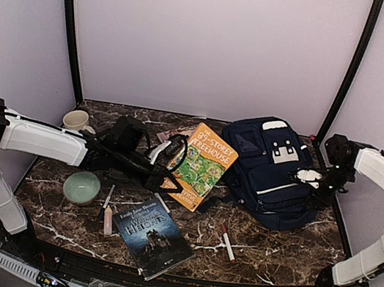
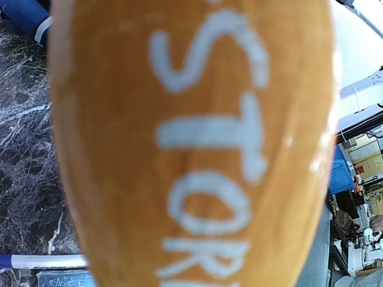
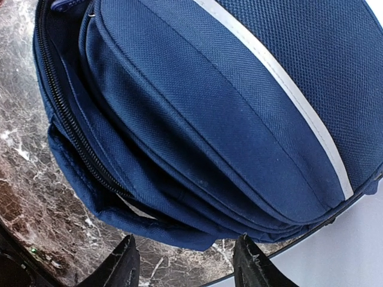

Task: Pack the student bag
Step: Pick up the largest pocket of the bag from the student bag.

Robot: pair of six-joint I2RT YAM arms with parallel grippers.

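- Top view: student bag (image 1: 270, 174) lies flat at 2 o'clock from the centre of the marble table (image 1: 268, 257), with its white patches toward the back wall.
- Orange book (image 1: 204, 166) sits just left of the bag at 12 o'clock, cover up, long side running 1 to 7.
- Left gripper (image 1: 163, 178) reaches in from 9 o'clock and pinches the orange book at its 7 o'clock corner.
- Right gripper (image 1: 313, 180) is at the bag's 3 o'clock side, over its edge. Finger spread is not readable from here.
- Cup (image 1: 75, 120) at 10 o'clock near the back, green bowl (image 1: 81, 187) at 9, dark book (image 1: 153, 238) at 7 by the near edge, red-capped marker (image 1: 227, 242) at 5.
- Left wrist view: the orange book's cover fills the frame, blurred, with white letters. A scrap of the bag shows at 11 o'clock. A blue-and-white pen (image 2: 42, 261) lies on the marble at 8. The gripper's own fingers are not seen here.
- Right wrist view: the bag fills most of the frame, zip line running along its 9 o'clock side and a pale stripe at 3.
- The right gripper's fingers (image 3: 127, 263) sit at 6 o'clock, spread apart with nothing between them, just short of the bag's lower edge.
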